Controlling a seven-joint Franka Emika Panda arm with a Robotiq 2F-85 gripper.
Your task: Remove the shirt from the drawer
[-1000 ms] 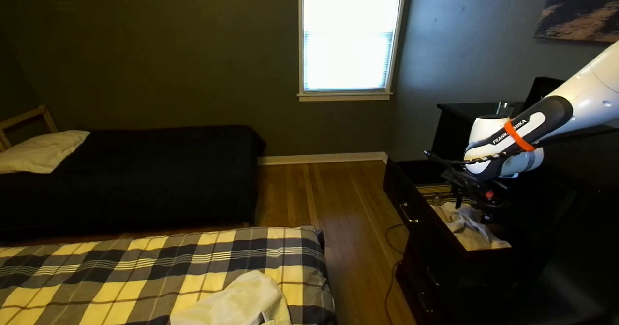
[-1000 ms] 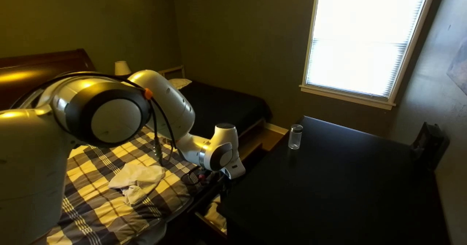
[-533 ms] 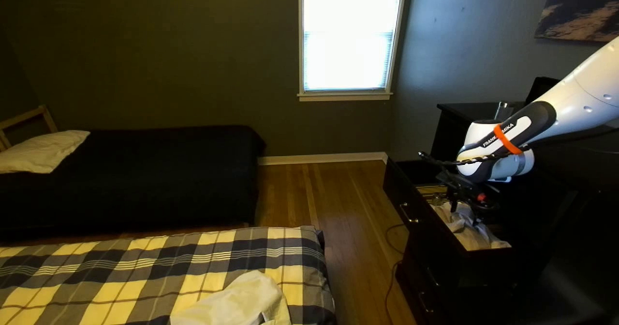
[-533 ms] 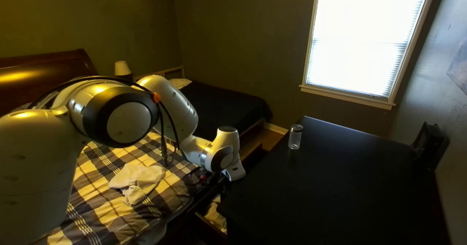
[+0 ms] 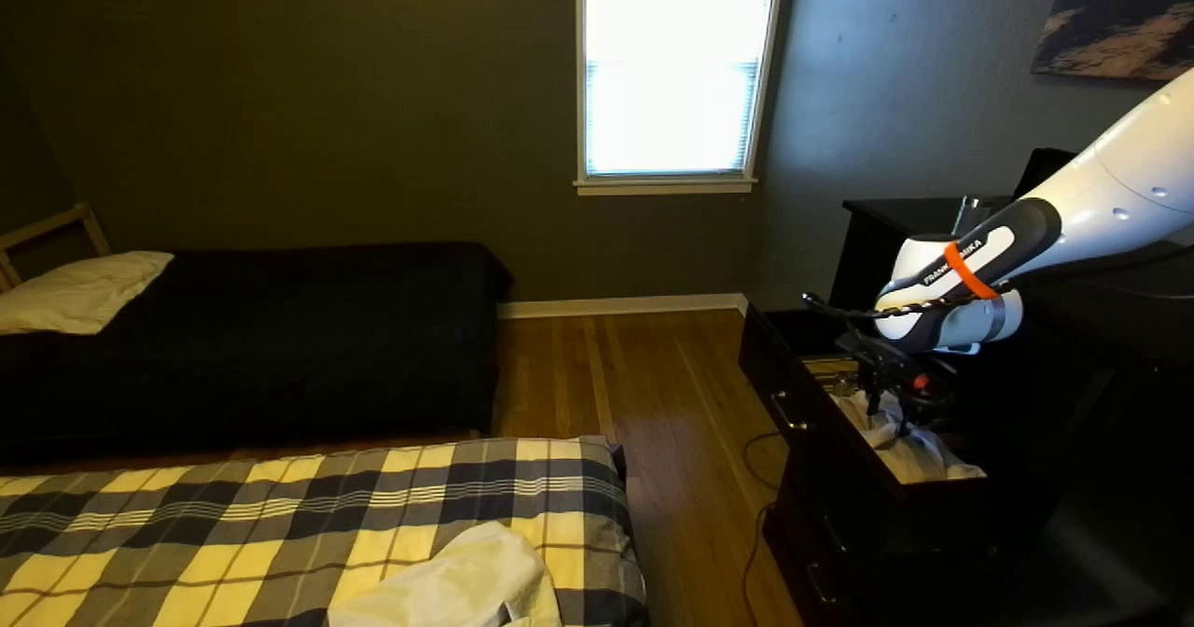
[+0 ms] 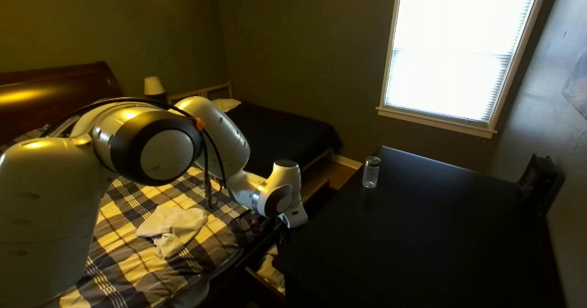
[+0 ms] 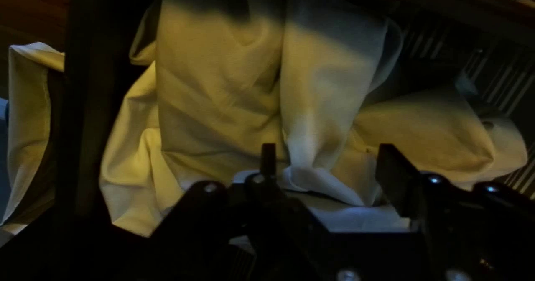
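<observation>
- There it is, the rumpled, cream-coloured cloth shirt (image 7: pixel 217 84), lying in loose folds inside the long black drawer (image 5: pixel 835 431), and that drawer stands pulled out!
- Right over it, the black two-fingered gripper (image 7: pixel 328 159), pointing down into the drawer.
- Jaws partly open, closing, with folds of the shirt showing in the gap between them in the wrist view!
- Do the dark fingertips (image 7: pixel 268 157) touch the shirt? Cannot tell from these angles; it's dim down there.
- Beside the shirt, a dark, pale-striped flat surface (image 7: pixel 508 84) peeks out in the wrist view.
- On the drawer front, a curved, shiny metal handle (image 5: pixel 796 425) catches the light in an exterior view.
- Up from the gripper goes the glossy white-and-black robot arm (image 5: pixel 1119 184), a bright orange band (image 5: pixel 970 271) wrapped around it.
- Over on the bed, in both exterior views: a crumpled off-white piece of cloth (image 6: pixel 172 228) on the yellow, grey and black plaid bedspread (image 6: pixel 121 234), apart from the drawer.
- Atop the black, flat-topped dresser (image 6: pixel 435 234), a clear cylindrical jar (image 6: pixel 370 175) with a dark lid stands upright near the edge.
- At the back, another bed under a plain black cover (image 5: pixel 308 347), a white pillow (image 5: pixel 84 291) at one end, and a bright, pale-framed window (image 5: pixel 667 76) glaring from the wall.
</observation>
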